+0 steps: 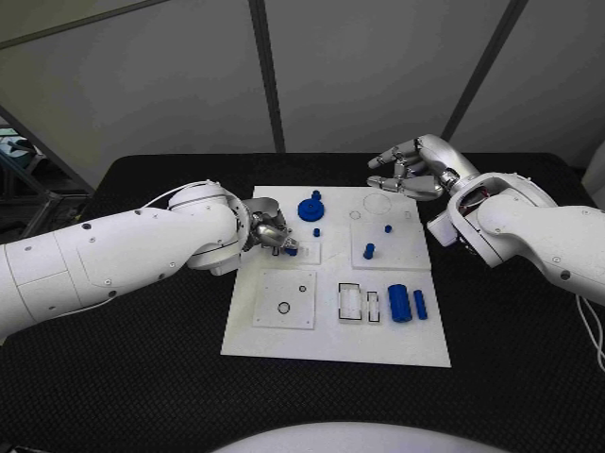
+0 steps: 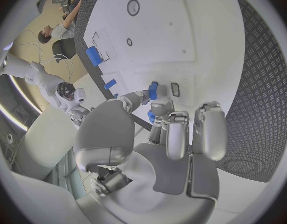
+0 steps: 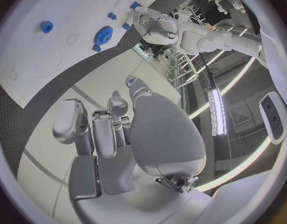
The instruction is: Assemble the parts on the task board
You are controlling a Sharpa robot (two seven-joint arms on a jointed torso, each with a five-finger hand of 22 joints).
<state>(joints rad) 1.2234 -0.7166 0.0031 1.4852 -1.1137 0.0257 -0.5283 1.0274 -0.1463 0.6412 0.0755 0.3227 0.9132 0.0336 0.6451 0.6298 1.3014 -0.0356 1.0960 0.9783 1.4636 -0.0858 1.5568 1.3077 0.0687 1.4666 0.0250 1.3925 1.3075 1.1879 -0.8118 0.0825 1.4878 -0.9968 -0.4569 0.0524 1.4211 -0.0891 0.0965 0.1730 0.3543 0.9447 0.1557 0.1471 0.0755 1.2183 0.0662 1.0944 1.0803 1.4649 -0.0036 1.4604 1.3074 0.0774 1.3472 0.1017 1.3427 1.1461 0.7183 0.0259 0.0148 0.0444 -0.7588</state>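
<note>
Meanwhile, the left hand (image 1: 267, 233) pinches a small blue part (image 2: 153, 90) just above the board (image 1: 336, 342) near its left-middle, while the right hand (image 1: 413, 168) hovers beyond the board's far right corner, fingers curled and holding nothing.

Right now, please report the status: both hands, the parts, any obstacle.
Left hand pinches a small blue part over the task board. Right hand holds nothing, fingers curled, beyond the board's far edge. Blue gear stands close by.
</note>
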